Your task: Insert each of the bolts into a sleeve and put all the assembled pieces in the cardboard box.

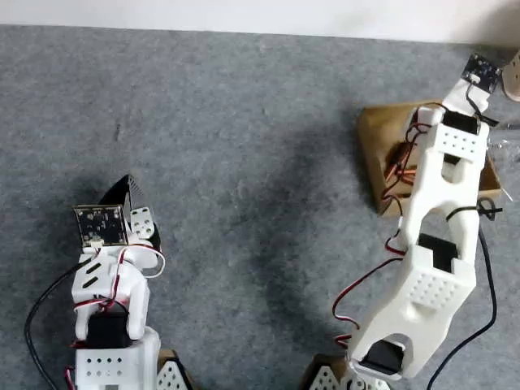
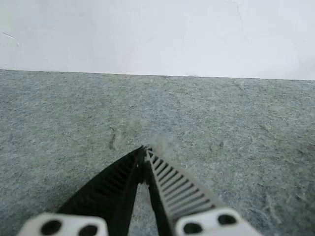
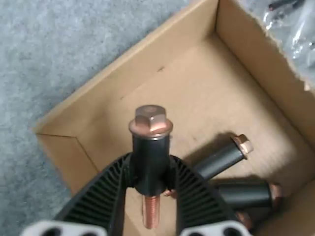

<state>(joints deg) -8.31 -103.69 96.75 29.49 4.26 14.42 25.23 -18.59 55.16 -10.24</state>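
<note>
right gripper [image 3: 150, 169] clamped on a black sleeve [image 3: 149, 164] with a copper bolt [image 3: 150, 123] through it: hex head at one end, threaded shank out the other, between the jaws. hangs over the open cardboard box [image 3: 113, 78]. one assembled piece [image 3: 220, 160] lies on the box floor, two more [image 3: 246, 193] just beside it. clear plastic bag [image 3: 290, 29] past the box's far wall. left gripper [image 2: 145, 153] with jaws closed tip to tip, holding nothing, low over the grey mat [image 2: 221, 128], well apart from the box
</note>
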